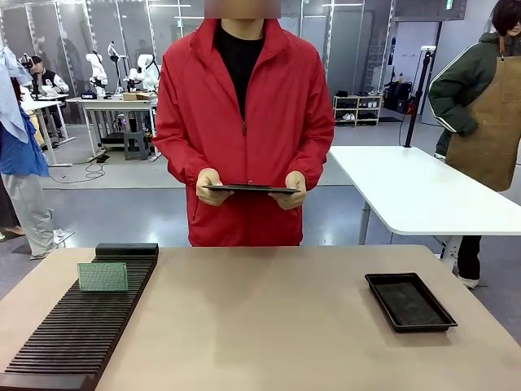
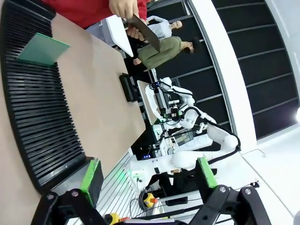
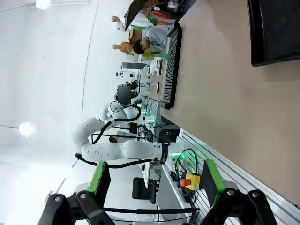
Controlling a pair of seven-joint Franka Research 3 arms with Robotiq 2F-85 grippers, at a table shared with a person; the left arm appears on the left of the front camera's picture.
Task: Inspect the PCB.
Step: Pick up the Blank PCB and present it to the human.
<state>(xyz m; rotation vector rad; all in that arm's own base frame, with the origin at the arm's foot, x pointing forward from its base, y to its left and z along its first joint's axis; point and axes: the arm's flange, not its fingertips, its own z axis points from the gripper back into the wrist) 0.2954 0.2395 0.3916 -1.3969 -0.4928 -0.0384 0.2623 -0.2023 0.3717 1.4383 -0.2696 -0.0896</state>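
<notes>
Left claw (image 2: 149, 174): black metal links ending in two flat green pads, spread wide with nothing between them; it hangs off the near end of the rack.
Rack (image 1: 81, 326): long black slab on the left side of the desk, its top cut into many fine parallel ribs, matte, with a plain raised block at the far end.
PCB (image 1: 102, 277): thin, flat rectangle in pale green with a fine dotted grain. It stands on its long edge in the ribs near the rack's far end, leaning slightly. In the left wrist view its face (image 2: 42, 49) reads as a smooth, even green with crisp corners.
Desk (image 1: 260, 326): broad smooth top in dull beige, with rounded corners and no gloss.
Person (image 1: 244, 106): at the far side in a red zipped jacket of slightly shiny fabric over a black top.
Tablet (image 1: 251, 189): dark, thin, rigid slab held level at waist height, one hand on each short end.
Tray (image 1: 409, 301): shallow black rectangle with a raised rim and rounded corners, lying on the right side of the desk.
Right claw (image 3: 153, 179): same black links and green pads, spread wide and gripping nothing, off the desk's near edge.
</notes>
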